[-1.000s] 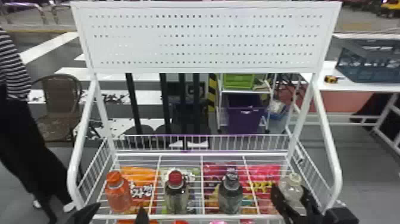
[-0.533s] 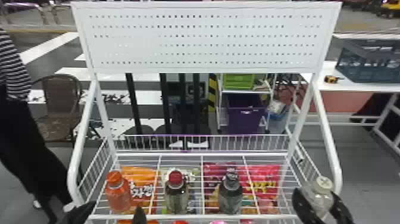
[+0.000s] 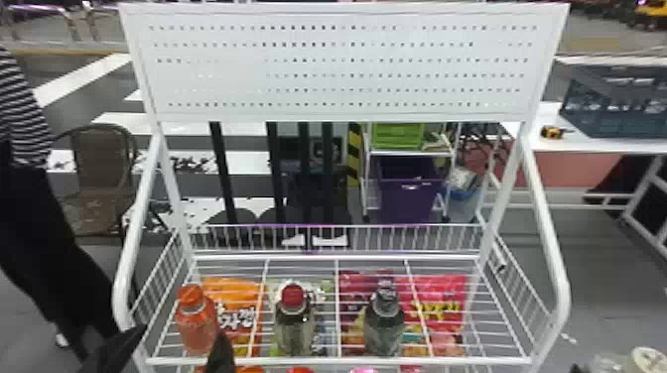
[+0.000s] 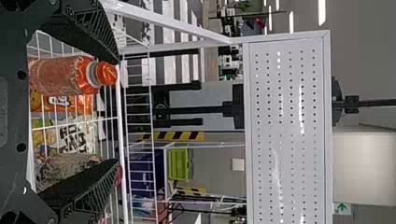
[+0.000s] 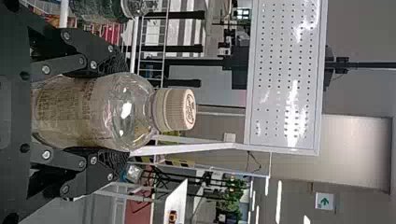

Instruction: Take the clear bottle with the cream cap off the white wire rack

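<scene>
White rack [image 3: 337,361], three bottles [image 3: 294,322] | left end effector [image 3: 182,331] apart | right one [image 3: 617,368] clamped on clear bottle [image 5: 88,112]

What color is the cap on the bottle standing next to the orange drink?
The cap is dark red, and it shows best in the head view.

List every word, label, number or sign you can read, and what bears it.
No word or number reads surely.
Clear bottle: fine print, too small.
Cream cap: print, too small.
Orange-capped bottle: pale lettering, unclear.
Orange bag: white lettering, crossed by wires.
Pale bag: dark lettering, crossed by wires.
Red bag: yellow lettering, unclear.
Wall sign: green arrow, no legible word.
</scene>
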